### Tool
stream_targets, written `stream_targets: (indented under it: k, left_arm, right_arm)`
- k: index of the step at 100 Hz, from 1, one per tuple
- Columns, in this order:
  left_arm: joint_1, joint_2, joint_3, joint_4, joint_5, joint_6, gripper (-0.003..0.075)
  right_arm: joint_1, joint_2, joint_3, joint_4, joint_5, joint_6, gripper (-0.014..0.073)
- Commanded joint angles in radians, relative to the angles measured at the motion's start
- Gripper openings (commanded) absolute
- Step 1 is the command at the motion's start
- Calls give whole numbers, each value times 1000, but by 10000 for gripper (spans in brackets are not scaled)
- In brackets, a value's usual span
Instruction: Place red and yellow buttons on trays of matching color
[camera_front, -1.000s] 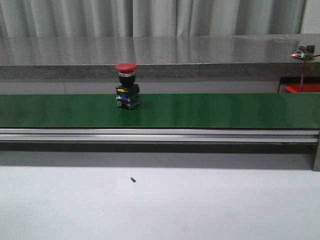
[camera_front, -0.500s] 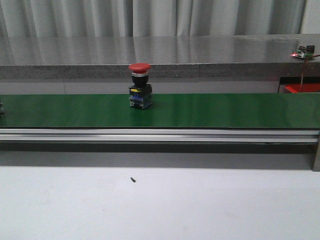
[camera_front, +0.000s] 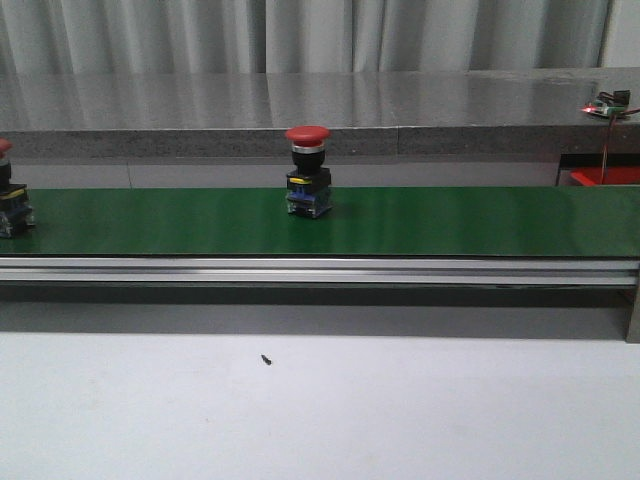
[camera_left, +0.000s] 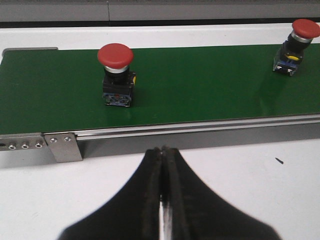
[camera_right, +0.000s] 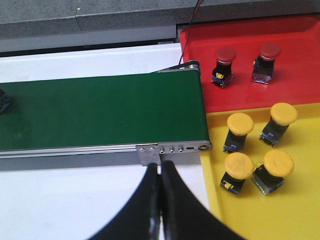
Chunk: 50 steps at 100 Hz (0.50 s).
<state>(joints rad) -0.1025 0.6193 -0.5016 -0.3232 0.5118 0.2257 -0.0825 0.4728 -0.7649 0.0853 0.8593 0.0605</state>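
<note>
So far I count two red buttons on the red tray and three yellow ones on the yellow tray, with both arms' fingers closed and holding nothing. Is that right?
Not quite: the right wrist view shows four yellow buttons on the yellow tray, not three. The rest holds: two red buttons sit on the red tray, and the left gripper and right gripper both have their fingers closed on nothing.

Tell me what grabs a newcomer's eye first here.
The long green belt runs across the front view, with a red button upright near its middle and another at its left edge. Beyond the belt's right end sit a red tray holding two red buttons and a yellow tray holding four yellow ones.
</note>
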Motion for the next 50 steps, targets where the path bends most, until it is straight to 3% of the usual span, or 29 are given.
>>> stream_targets:
  k: [1, 33, 43, 50]
  left_arm:
    - [-8, -2, -27, -20, -72, -3, -20]
    - [-8, -2, -27, -20, -72, -3, -20]
    - [-8, -2, -27, -20, -72, -3, -20]
    - [-8, -2, -27, -20, -72, -3, -20]
  right_arm:
    - [-1, 31, -22, 4, -75, -15, -18]
    - [-1, 282, -50, 21, -61, -15, 2]
    - [0, 364, -85, 24, -56, -15, 120]
    - [0, 412, -111, 32, -51, -15, 288]
